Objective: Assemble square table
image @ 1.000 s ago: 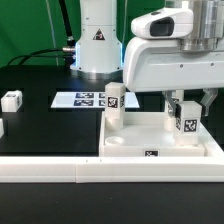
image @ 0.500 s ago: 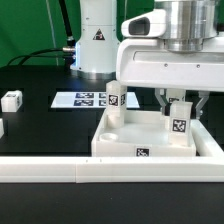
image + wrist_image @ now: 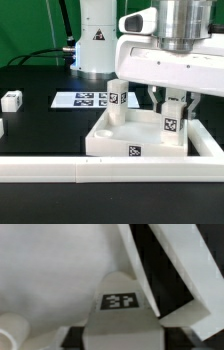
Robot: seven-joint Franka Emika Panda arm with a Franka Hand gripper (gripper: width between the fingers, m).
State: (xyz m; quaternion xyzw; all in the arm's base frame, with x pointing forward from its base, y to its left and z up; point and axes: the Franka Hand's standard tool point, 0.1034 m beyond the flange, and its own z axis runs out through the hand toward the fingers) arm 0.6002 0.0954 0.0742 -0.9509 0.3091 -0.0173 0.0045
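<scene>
The white square tabletop (image 3: 118, 140) lies with its raised rim up against the front rail, a small tag on its near wall. One white tagged leg (image 3: 117, 103) stands in its far corner socket on the exterior view's left. My gripper (image 3: 172, 108) is shut on a second tagged leg (image 3: 172, 126), held upright inside the tabletop at the exterior view's right. In the wrist view this leg (image 3: 120, 303) fills the middle between my dark fingers (image 3: 75, 334), with the tabletop's floor (image 3: 50, 274) and rim (image 3: 160, 258) beyond it. An empty corner socket shows at the edge.
A long white rail fence (image 3: 60, 170) runs along the front. The marker board (image 3: 82, 99) lies behind the tabletop. A loose leg (image 3: 11, 99) sits at the exterior view's left, another white part (image 3: 2, 127) at the edge. The robot base (image 3: 97, 40) stands behind.
The gripper with its leg has moved toward the exterior view's left, and the tabletop has slid left along the rail with it, turning slightly.
</scene>
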